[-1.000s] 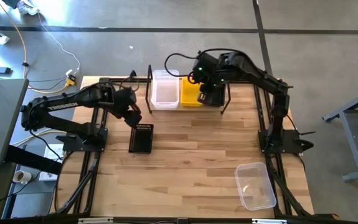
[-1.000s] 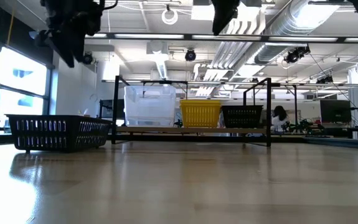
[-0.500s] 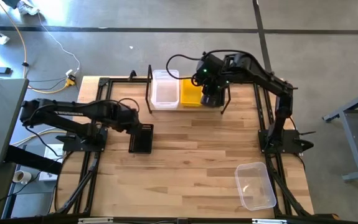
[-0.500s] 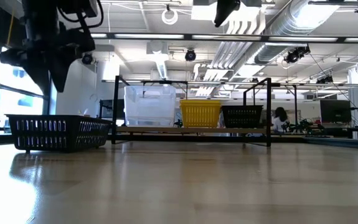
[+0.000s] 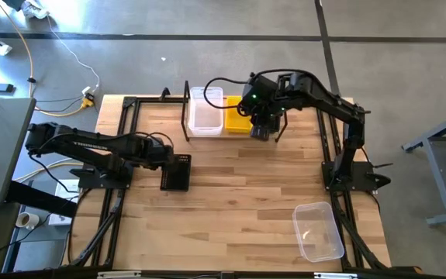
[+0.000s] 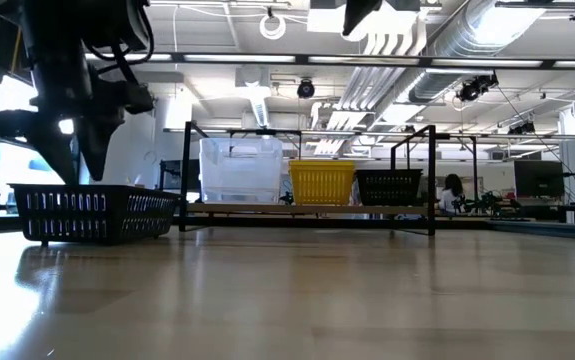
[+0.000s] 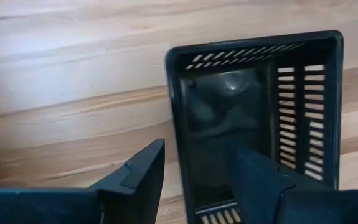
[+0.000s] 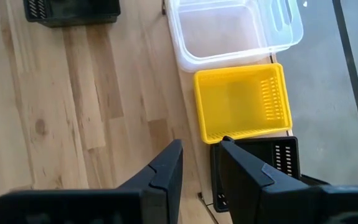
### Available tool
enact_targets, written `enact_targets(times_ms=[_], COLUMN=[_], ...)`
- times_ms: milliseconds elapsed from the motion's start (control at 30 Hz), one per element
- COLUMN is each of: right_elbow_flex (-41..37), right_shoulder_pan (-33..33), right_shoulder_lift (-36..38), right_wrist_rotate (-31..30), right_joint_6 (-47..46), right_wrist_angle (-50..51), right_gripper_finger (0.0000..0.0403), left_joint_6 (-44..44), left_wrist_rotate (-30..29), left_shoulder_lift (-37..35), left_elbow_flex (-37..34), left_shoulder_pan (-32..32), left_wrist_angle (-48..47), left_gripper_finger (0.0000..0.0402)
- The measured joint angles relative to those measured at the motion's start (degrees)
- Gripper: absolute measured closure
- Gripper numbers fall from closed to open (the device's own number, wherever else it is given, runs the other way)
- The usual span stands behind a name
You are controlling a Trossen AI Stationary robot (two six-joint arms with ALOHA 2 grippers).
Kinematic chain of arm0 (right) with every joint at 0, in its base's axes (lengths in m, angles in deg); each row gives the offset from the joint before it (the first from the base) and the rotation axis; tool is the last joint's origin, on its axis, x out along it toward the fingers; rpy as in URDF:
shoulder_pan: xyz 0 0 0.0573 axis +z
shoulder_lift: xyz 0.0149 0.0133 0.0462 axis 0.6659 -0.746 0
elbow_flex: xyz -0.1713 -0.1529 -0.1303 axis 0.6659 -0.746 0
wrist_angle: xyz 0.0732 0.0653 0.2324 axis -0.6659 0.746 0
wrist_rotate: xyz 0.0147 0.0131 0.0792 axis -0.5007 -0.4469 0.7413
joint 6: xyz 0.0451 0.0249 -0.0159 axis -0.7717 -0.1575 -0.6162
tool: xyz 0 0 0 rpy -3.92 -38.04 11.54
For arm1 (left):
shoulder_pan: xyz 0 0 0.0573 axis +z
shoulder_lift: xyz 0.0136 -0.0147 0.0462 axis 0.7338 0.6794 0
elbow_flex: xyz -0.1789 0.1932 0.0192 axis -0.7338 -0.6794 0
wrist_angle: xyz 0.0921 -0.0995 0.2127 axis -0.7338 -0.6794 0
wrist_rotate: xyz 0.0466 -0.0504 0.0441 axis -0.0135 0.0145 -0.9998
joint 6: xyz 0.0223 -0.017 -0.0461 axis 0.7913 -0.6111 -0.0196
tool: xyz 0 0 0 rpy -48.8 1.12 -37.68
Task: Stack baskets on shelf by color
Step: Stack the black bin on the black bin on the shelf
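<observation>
Left gripper [image 7: 194, 168] hangs low over the loose black basket [image 7: 256, 124] on the table's left, fingers parted astride its near wall. Right gripper [image 8: 197, 158], narrowly parted and empty, hovers above the shelf [image 6: 307, 209], which bears clear [image 6: 241, 170], yellow [image 6: 321, 182] and black [image 6: 388, 186] baskets. Another clear basket [image 5: 318, 230] lies front right.

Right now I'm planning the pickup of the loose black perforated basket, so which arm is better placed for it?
Left. Its open claw straddles the near wall of the black perforated plastic basket; the right claw hangs open over the wooden shelf.
</observation>
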Motion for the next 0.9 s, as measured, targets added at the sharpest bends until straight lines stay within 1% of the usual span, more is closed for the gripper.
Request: enact_targets(times_ms=[100,200,367,433,500,567,700,767,833,900], right_elbow_flex=[0.0,0.0,0.0,0.0,0.0,0.0,0.0,0.0,0.0,0.0], right_shoulder_pan=[0.4,0.7,0.7,0.7,0.8,0.9,2.0,3.1,4.3,5.5], right_shoulder_lift=[0.0,0.0,0.0,0.0,0.0,0.0,0.0,0.0,0.0,0.0], right_wrist_rotate=[0.0,0.1,0.1,0.1,1.0,3.2,8.1,8.7,8.8,8.9], right_joint_6=[0.0,0.5,0.6,0.6,0.7,1.6,3.1,3.9,4.5,5.4], right_wrist_angle=[0.0,0.0,0.0,0.0,0.0,0.0,-0.5,-1.2,-2.0,-2.5], right_gripper_finger=[0.0313,0.0313,0.0313,0.0313,0.0313,0.0313,0.0313,0.0313,0.0313,0.0313], left_joint_6=[-2.3,-4.3,-4.9,-5.8,-6.2,-6.7,-8.0,-8.9,-9.1,-9.3], left_wrist_rotate=[0.0,-1.1,-1.3,-1.6,-2.5,-2.7,-3.0,-3.0,-3.3,-3.4], left_shoulder_lift=[0.2,0.9,2.8,3.6,4.3,4.5,4.7,4.7,4.7,4.7], left_elbow_flex=[-2.3,-3.7,-5.7,-5.9,-5.9,-5.9,-5.9,-5.4,-4.5,-3.5], left_shoulder_pan=[-0.4,-0.4,-0.4,-0.4,-0.4,-0.4,-0.4,-0.4,-0.4,-0.4], left_wrist_angle=[3.3,3.7,8.0,9.7,11.0,12.1,14.3,14.2,14.3,14.4], left_gripper_finger=[0.0245,0.0245,0.0246,0.0254,0.0271,0.0294,0.0353,0.0384,0.0395,0.0391])
